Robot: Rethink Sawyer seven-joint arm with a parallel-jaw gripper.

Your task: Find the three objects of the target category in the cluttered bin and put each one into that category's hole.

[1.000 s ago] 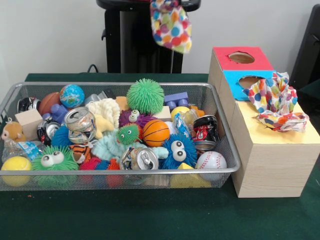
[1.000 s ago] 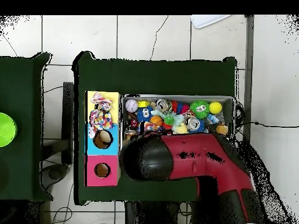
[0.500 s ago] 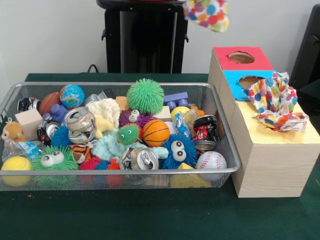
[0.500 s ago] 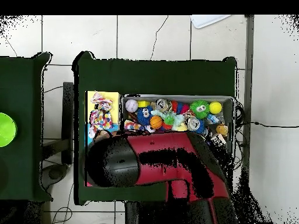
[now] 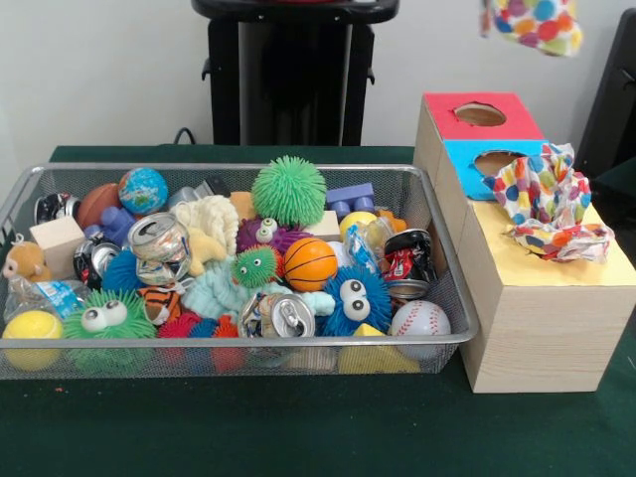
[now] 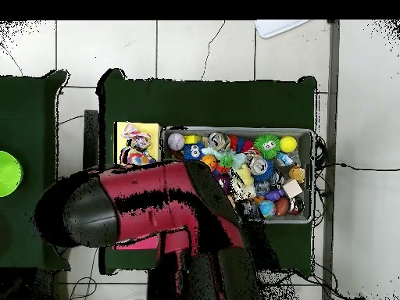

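From my screen the wire basket [image 5: 452,298] sits on the left of the green table [image 5: 298,427], heaped with toys: a yellow ball [image 5: 30,326] at the front left corner, a globe ball [image 5: 143,189] toward the back, a crushed can [image 5: 157,238], a big green spiky ball [image 5: 288,191], a small basketball [image 5: 310,263], a blue googly-eyed puff [image 5: 355,296] and a baseball [image 5: 420,318] at the front right. Just beside the basket on the right stands the wooden box [image 5: 542,328], its top banded red [image 5: 444,114], blue [image 5: 462,159] and yellow [image 5: 556,270], with round holes in the red and blue bands. A crumpled polka-dot cloth [image 5: 545,204] lies on the yellow band, reaching to the edge of the blue hole. Another piece of polka-dot cloth [image 5: 534,22] hangs at the top edge above the box, well clear of it. I cannot see the gripper itself in either view, so I cannot tell how its fingers are set; overhead, the red and black arm [image 6: 148,211] covers most of the box.
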